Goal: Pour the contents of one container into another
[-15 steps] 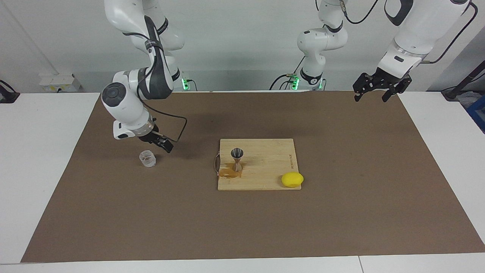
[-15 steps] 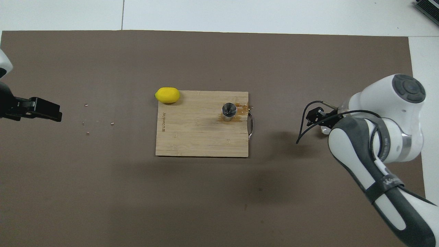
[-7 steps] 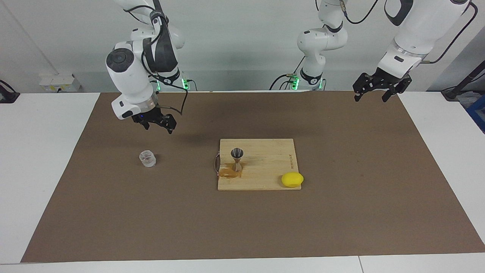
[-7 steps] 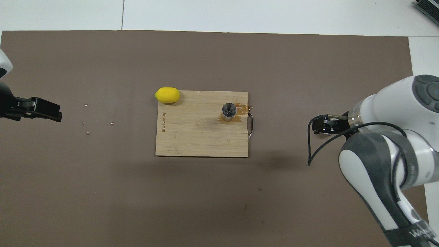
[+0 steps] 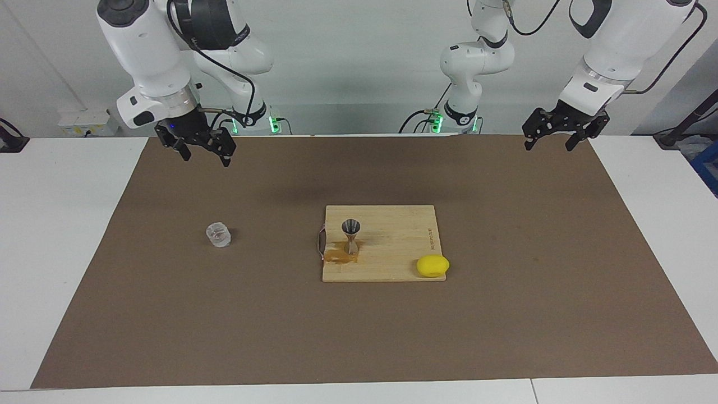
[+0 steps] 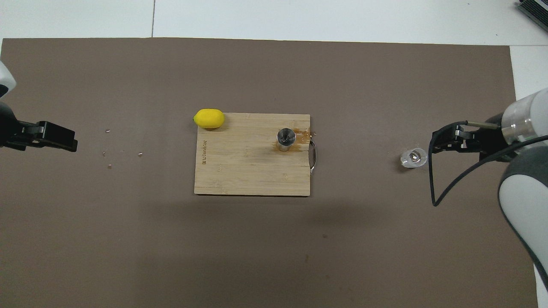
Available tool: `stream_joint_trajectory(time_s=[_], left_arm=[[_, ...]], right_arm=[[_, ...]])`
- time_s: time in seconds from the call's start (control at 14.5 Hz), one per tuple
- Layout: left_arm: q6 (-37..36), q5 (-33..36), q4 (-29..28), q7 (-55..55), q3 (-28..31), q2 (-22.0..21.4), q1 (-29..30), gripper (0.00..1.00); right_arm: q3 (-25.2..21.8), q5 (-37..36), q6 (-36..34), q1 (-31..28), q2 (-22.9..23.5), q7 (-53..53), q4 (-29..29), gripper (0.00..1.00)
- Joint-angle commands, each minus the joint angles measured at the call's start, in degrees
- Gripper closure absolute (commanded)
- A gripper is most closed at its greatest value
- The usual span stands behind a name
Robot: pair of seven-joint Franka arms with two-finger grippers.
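The clear ribbed glass stands upright on the brown mat toward the right arm's end, with nothing touching it. The grey metal hourglass jigger stands on the wooden board, and a brown spill lies at its foot. My right gripper hangs open and empty, high over the mat near the glass. My left gripper waits open and empty, raised over the mat at the left arm's end.
A yellow lemon rests at the board's corner farthest from the robots, toward the left arm's end. The board's metal handle faces the glass. A few small crumbs lie on the mat near the left gripper.
The right gripper has lifted from just beside the glass almost straight up, staying open. The glass stays where it was. The left arm has not moved.
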Motion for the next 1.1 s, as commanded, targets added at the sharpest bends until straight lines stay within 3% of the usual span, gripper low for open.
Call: stream_joint_trajectory(time_s=[0.0,0.14,1.03], left_arm=[[0.6,0.1,-0.9,0.4,-0.4,-0.9,0.7,0.00],[0.6,0.1,-0.9,0.4,-0.4,-0.9,0.7,0.00],[0.6,0.1,-0.9,0.4,-0.4,-0.9,0.7,0.00]], right_arm=[[0.3,-1.9,-3.3,-0.7,2.6,-1.3,6.6,0.00],[0.4,-2.1,-5.4,-0.7,3.6,-1.2,8.4,0.00],[0.4,-1.2,-6.6,-0.9,2.2,-1.7,5.8,0.00]])
